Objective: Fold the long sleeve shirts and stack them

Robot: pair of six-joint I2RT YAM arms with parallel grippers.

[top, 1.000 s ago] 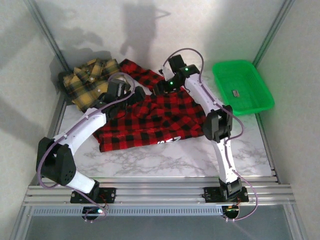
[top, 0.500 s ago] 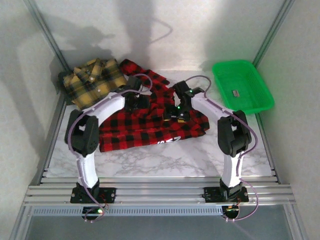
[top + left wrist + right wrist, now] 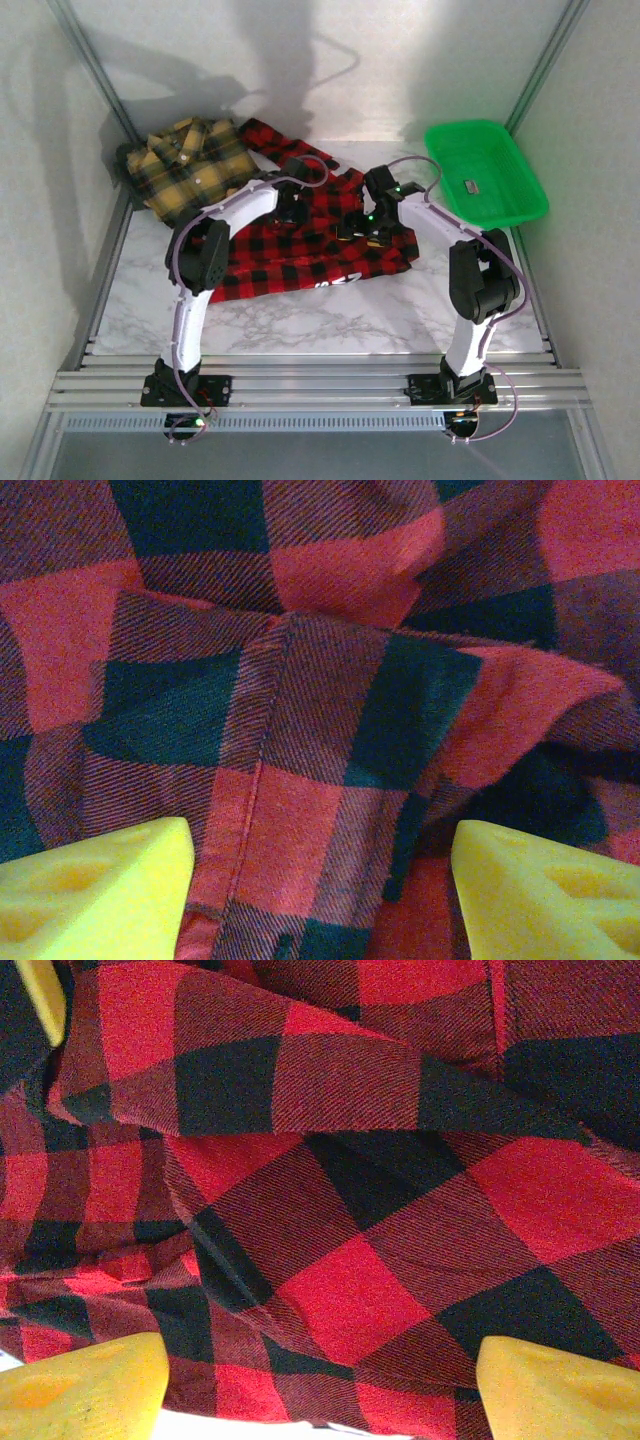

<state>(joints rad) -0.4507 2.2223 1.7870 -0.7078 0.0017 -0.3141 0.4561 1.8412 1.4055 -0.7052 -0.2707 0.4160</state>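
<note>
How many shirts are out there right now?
2. The red-and-black shirt lies spread in the centre; the yellow-and-black shirt is bunched at the far left. Another could be hidden underneath.

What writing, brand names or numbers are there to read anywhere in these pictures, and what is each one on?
White lettering at the near hem of the red-and-black shirt: too small and blurred to read.
Small dark item in the green tray: any marking on it is too small to read.
No other text, number or sign can be seen.
</note>
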